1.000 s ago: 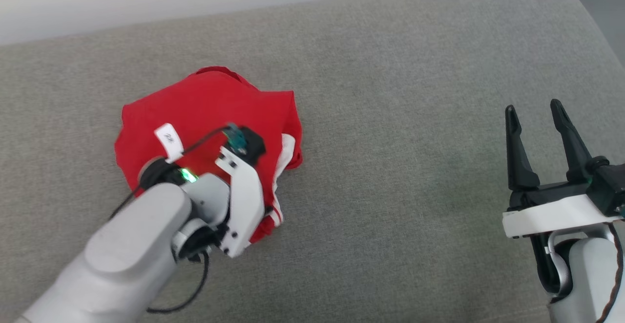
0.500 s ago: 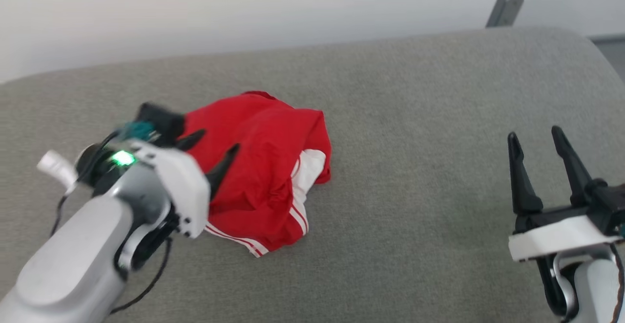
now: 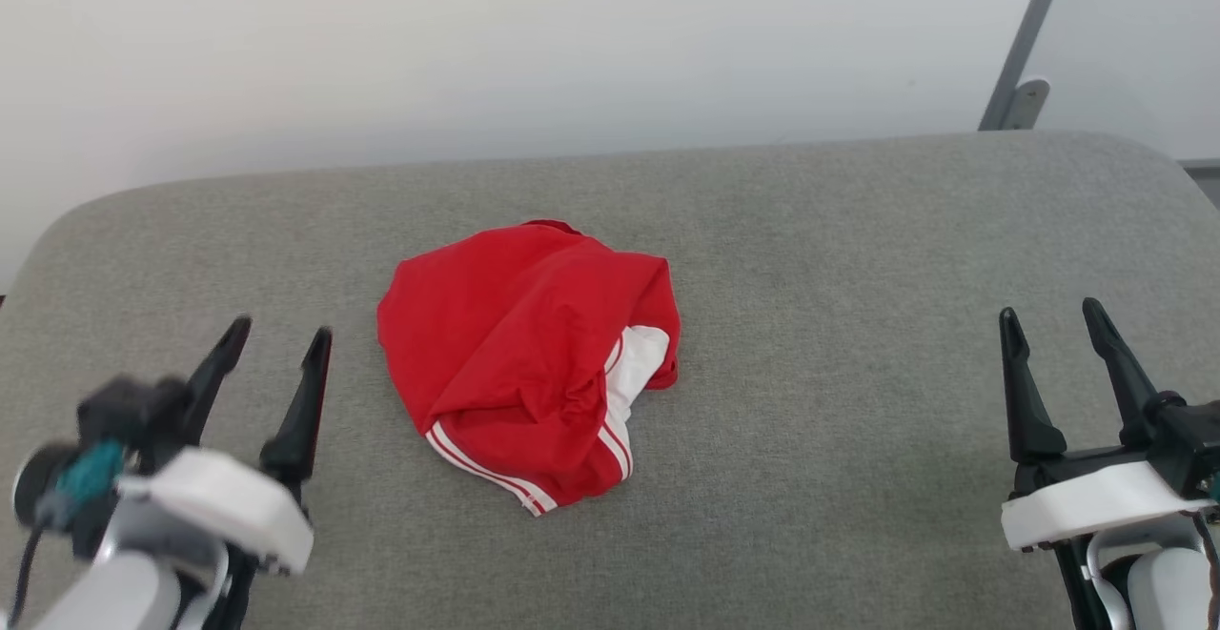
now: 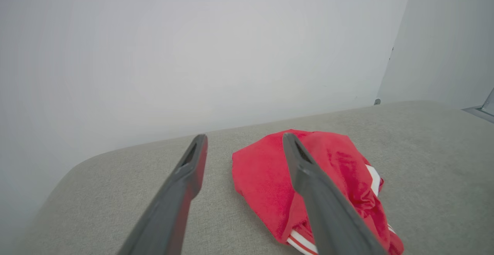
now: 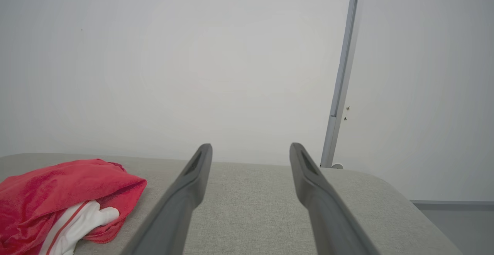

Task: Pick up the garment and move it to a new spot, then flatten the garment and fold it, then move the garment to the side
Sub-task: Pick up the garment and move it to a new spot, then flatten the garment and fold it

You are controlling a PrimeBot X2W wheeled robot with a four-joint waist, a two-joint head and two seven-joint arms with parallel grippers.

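Note:
The garment [image 3: 519, 354] lies crumpled in a heap at the middle of the grey cushioned surface [image 3: 839, 258], red with white stripes and a white band showing at its right and near edges. It also appears in the left wrist view as the garment [image 4: 270, 178] and at the lower left of the right wrist view as the garment [image 5: 50, 193]. My left gripper [image 3: 276, 349] stands open at the lower left, apart from the cloth and holding nothing. At the lower right my right gripper [image 3: 1048, 320] is open and empty, far from the heap.
A pale wall [image 3: 477, 49] rises behind the cushioned surface. A grey metal post [image 3: 1025, 49] stands at the back right corner. The surface's rounded edges show at far left and far right.
My left gripper opened, let go of the garment and drew back to the lower left. The camera tilted up, so the whole picture shifted. The right gripper kept still.

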